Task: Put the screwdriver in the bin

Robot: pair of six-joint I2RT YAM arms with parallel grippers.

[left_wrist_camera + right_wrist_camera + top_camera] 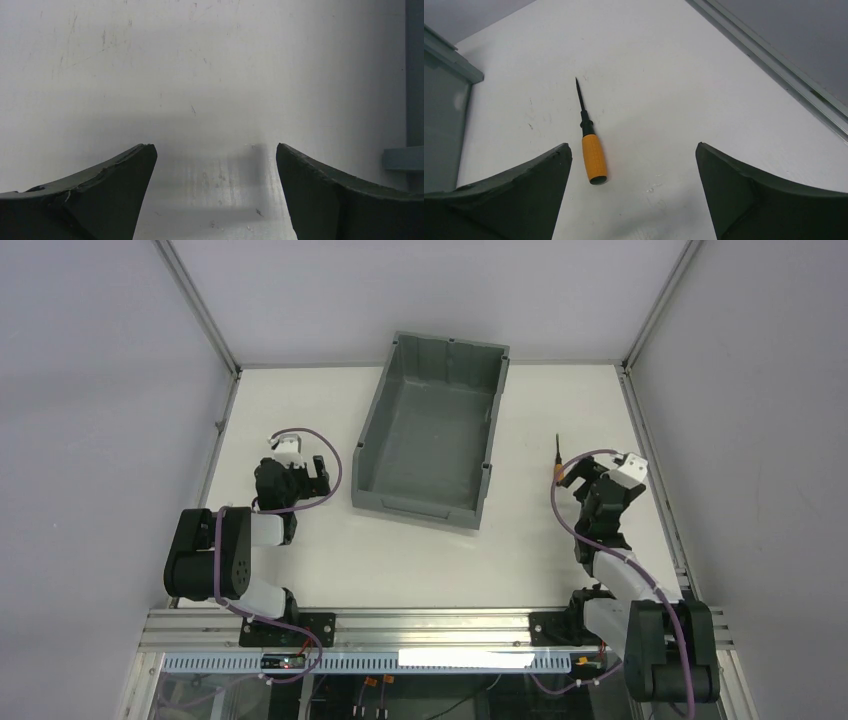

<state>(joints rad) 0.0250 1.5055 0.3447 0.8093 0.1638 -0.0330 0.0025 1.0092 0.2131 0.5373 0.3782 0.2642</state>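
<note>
Closest in the right wrist view, the right gripper (632, 146) stands spread wide and empty, its two dark fingers (524, 190) framing the screwdriver (593, 157). The tool lies flat on the white surface (674, 75) just beyond the fingertips, nearer the finger on the bin's side and touching neither. Its orange handle points back at the gripper, and its thin black shaft points toward the far edge. Seen from above, it lies in the right half of the surface, apart from both the bin (372, 440) and the metal rail (774, 65) along the right edge. The bin sits at the far middle, slightly turned, its lower front end toward the near edge. Bare surface runs between its right wall and the screwdriver. The left gripper (215, 147), also wide and holding nothing, hangs near the bin's left wall.
</note>
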